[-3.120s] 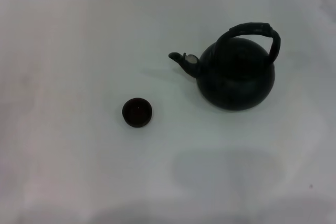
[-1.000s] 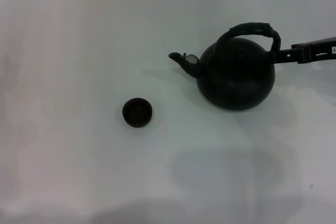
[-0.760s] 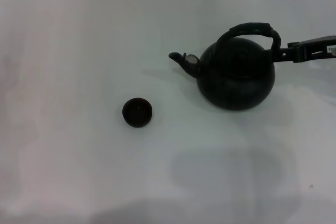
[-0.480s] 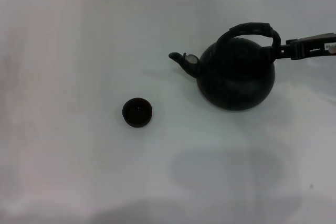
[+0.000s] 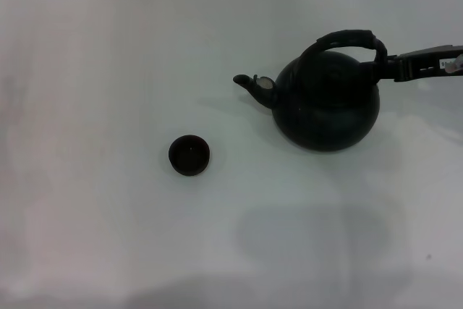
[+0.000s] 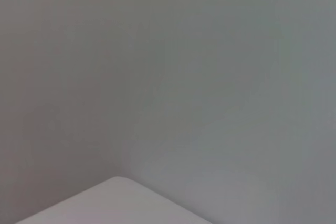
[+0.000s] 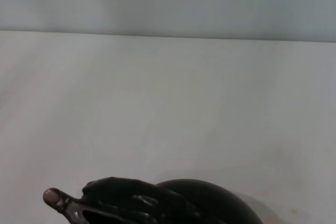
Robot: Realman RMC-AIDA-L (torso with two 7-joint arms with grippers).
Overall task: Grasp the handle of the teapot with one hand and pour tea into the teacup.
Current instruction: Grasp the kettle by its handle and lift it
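Teapot (image 5: 325, 106) upright on white table (image 5: 108, 48), right of centre, spout toward robot's left. Handle (image 5: 347, 40) arched over top. Right gripper (image 5: 391, 69) in from right edge, tip against right end of handle; fingers partly open and closing; any hold: cannot tell. Teacup (image 5: 189, 155) well apart, nearer robot and leftward. Left gripper out of view.

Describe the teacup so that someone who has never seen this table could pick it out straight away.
Start at the big round black teapot on the right of the white table, where the right gripper reaches its handle. Follow its spout left and towards the robot to the teacup, standing alone. It is tiny, round, dark and handleless, far smaller than the pot.
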